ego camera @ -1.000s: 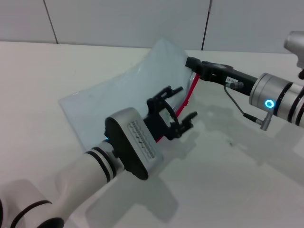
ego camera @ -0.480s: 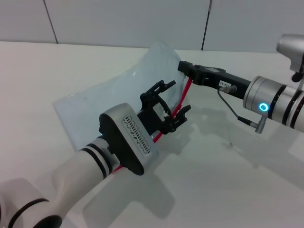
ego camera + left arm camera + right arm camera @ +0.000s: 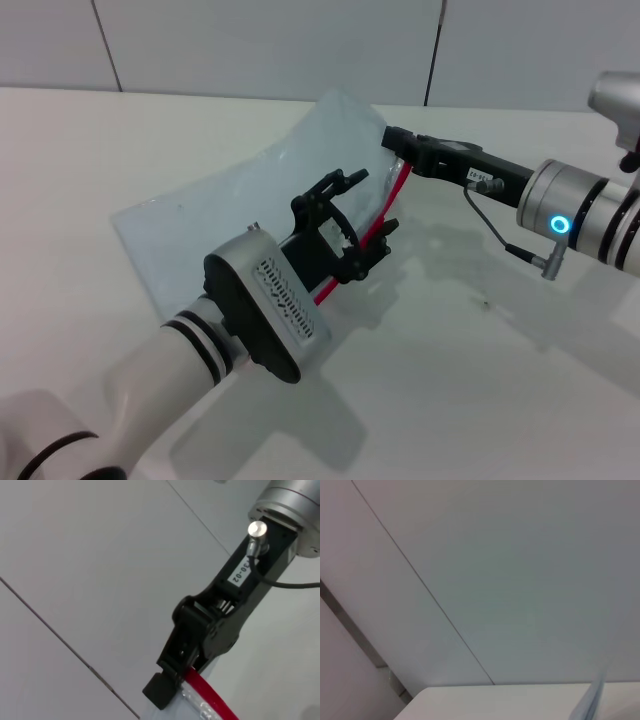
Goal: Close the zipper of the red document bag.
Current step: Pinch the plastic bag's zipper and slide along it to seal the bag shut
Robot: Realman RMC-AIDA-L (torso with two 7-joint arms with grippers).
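Head view: the red document bag (image 3: pixel 250 205) lies on the white table (image 3: pixel 480 380), its far corner lifted off the surface and curling upward. The zipper (image 3: pixel 385 215) runs along the bag's right-hand long edge as a thin red strip.

The right gripper (image 3: pixel 397 140) reaches in from the right and is clamped on the raised far end of the zipper edge. The left gripper (image 3: pixel 362 213) sits mid-length over the same edge, its black fingers (image 3: pixel 340 182) spread apart with the red strip passing between them; no contact with the strip can be made out from here.

Left wrist view: adds a close look at the right gripper (image 3: pixel 172 682), seen farther off against the grey wall panels (image 3: pixel 75 570). Its jaws are pinched tight on the end of the zipper (image 3: pixel 207 695), with a bit of clear bag plastic beneath. The left gripper's own fingers do not appear.

Right wrist view: mostly wall panels (image 3: pixel 510 580) and a strip of table (image 3: pixel 495 702); only a pale sliver of the red document bag (image 3: pixel 590 700) edge enters the corner. No fingers visible.
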